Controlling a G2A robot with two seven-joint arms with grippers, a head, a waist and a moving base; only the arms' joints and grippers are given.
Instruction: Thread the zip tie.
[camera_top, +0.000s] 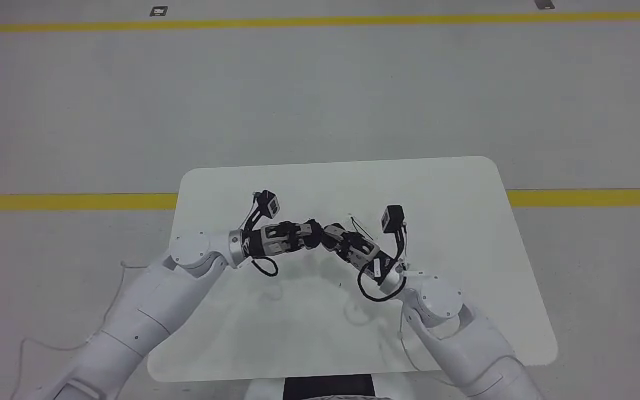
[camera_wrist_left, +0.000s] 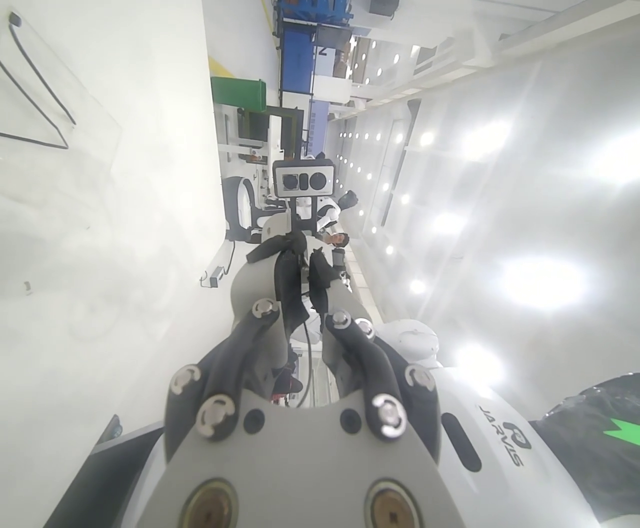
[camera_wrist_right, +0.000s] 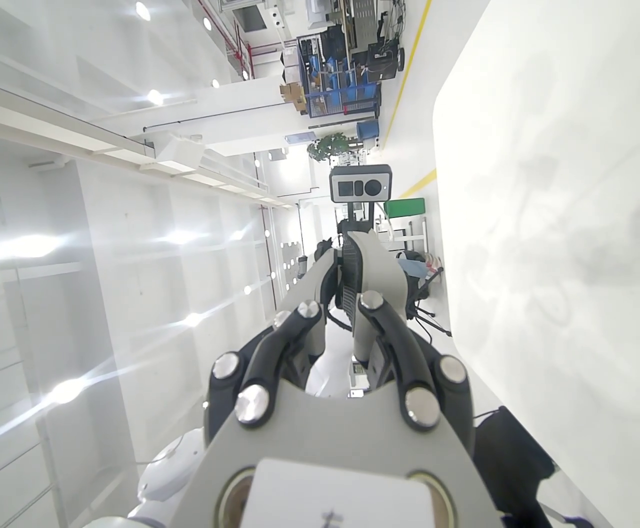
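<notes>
Risk first: my left pincer (camera_wrist_left: 301, 260) and my right pincer (camera_wrist_right: 347, 250) are hanging tip to tip over the centre of the counter (camera_top: 480, 200), arms coming in from 7 and 5 o'clock. Both are looking pressed together, the left with a slim gap. I am seeing nothing pinched in either. With any push forward I am risking the tips knocking into each other.

The zip tie (camera_wrist_left: 50, 82) is a thin black strip with a small head at one end, kinked into a V. It is seeming to lie on the counter toward 3 o'clock of the tips, apart from both pincers, though I am not telling for sure that it is resting flat.

My judgement: it is thin and low on a smooth top, so it is likely sliding or springing away when I am trying to nip it. The closed tips are needing to spread first, or they are just shoving it. The kink is throwing the tail off line, so I am expecting misses at the head slot. The strip is standing out dark against the white top.

Surface: white counter, rounded corners, faint shadows lying on it. Grey floor (camera_top: 300, 90) all around, one yellow line (camera_top: 100, 201) crossing 9 to 3 o'clock past the counter, another at far 12. Room: blue racks (camera_wrist_right: 340, 95), green panel (camera_wrist_right: 405, 207), a plant (camera_wrist_right: 330, 145), rows of ceiling lights (camera_wrist_left: 540, 280).
</notes>
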